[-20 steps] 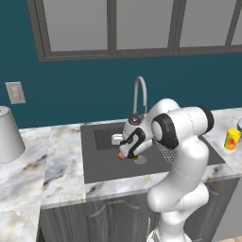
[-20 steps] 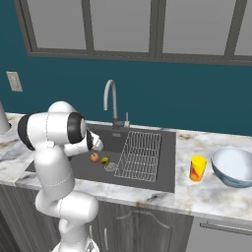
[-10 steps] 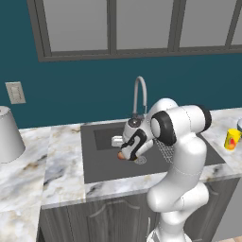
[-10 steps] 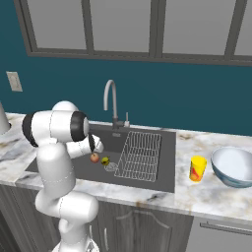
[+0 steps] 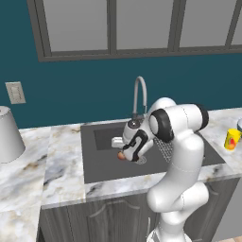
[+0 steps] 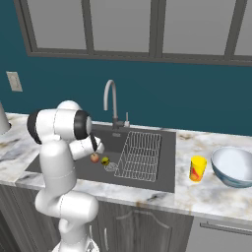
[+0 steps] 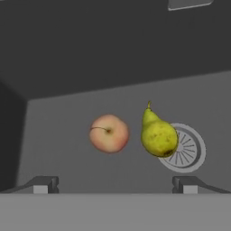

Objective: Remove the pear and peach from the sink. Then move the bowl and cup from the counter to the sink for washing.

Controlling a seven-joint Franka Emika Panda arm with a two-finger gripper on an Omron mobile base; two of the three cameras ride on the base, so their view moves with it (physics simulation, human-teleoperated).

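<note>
DONE: nothing | LEFT: small yellow-green pear (image 7: 158,134) and round reddish peach (image 7: 109,133) lie side by side in dark grey sink (image 7: 67,67); yellow cup (image 6: 198,168), pale translucent bowl (image 6: 235,166) stand on marble counter (image 6: 216,194) | GRIPPER (image 7: 115,184): spread wide above fruit, empty

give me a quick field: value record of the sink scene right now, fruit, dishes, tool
peach: on the sink floor, beside the pear, apart from it
pear: lying partly over the round drain
sink: dark basin, wire rack on one side, faucet behind
tool: open, above the fruit, holding nothing
cup: yellow, upright on the counter, beside the bowl
bowl: on the counter, not yet in the sink
steps done: none
</note>
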